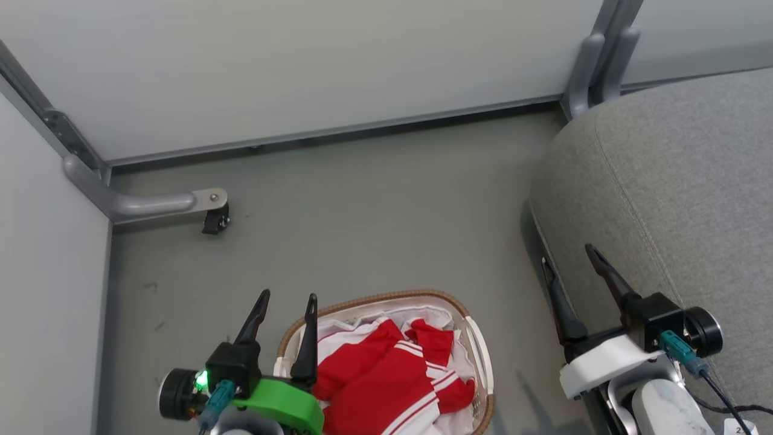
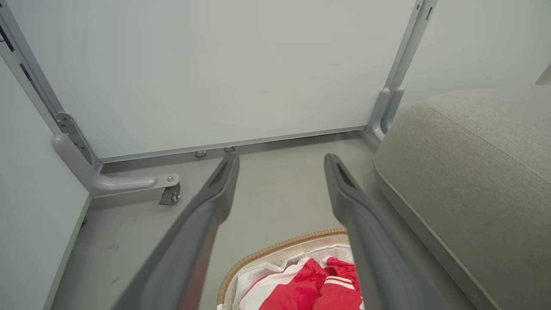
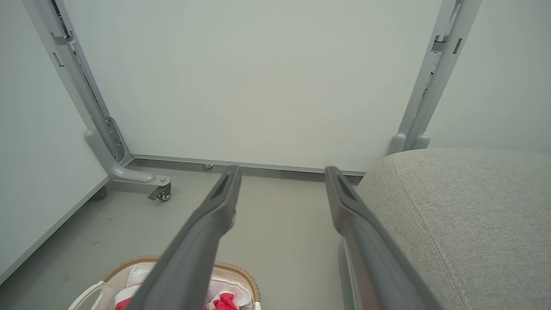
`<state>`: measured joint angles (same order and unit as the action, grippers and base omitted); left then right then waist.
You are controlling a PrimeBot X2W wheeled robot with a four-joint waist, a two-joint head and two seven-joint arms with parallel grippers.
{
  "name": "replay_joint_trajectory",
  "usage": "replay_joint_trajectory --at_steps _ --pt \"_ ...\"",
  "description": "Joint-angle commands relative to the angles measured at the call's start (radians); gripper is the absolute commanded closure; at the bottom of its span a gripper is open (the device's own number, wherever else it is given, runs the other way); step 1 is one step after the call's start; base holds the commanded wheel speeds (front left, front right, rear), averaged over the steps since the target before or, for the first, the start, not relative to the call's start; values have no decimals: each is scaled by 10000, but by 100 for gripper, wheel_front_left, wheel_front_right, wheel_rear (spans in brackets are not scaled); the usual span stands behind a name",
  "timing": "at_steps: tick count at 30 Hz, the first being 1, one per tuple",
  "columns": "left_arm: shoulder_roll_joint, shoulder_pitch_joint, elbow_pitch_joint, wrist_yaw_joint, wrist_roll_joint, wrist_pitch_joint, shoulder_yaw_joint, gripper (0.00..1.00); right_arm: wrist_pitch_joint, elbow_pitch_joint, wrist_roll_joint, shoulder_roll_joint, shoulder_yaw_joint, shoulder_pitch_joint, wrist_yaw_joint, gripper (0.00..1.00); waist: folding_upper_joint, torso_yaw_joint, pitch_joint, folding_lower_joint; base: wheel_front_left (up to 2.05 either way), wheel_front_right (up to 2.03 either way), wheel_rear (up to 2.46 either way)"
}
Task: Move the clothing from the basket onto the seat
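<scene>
Clothing [image 1: 386, 374] is all in the basket [image 1: 483, 356], a red heap with white stripes and white sleeve bits piled on the crinkly white liner [image 1: 432, 314]. Can't tell where one garment ends and the next starts.

Biggest stuff first: pale wall panels [image 1: 302, 60] close off the far and left edges of the grey floor [image 1: 374, 205]. The seat [image 1: 676, 193], big grey woven cushion with a stitched seam, takes up the floor's right side, nothing lying on it. The basket sits on the floor near the seat's rounded edge but apart from it, with bare floor between them.

The left claw [image 1: 288, 296] hangs right over the basket's left rim, fingers spread wide, nothing between them. The right claw [image 1: 567, 255] is over the seat's rounded left edge, also wide and empty.

A little black caster [image 1: 215, 222] on a grey frame leg [image 1: 151, 204] stands out from the floor's far-left corner.
</scene>
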<state>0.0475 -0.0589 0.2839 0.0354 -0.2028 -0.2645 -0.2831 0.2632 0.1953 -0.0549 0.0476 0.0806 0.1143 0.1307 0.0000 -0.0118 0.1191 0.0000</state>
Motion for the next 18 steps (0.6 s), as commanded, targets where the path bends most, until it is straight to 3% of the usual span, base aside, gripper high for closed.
replay_joint_trajectory --at_steps 1,8,18 --pt "54 -454 129 86 113 1 -114 0 23 -79 64 50 -9 279 1 0 0 -608 1452 0 0 0 0" --pt "58 -2087 1655 458 580 3 -979 0 23 -295 -118 42 2 1155 -3 0 0 -1181 3436 0 0 0 0" --pt "60 -4301 5383 873 720 2 -2686 0 23 -531 -474 36 162 2079 -3 0 0 -1766 5297 0 0 0 0"
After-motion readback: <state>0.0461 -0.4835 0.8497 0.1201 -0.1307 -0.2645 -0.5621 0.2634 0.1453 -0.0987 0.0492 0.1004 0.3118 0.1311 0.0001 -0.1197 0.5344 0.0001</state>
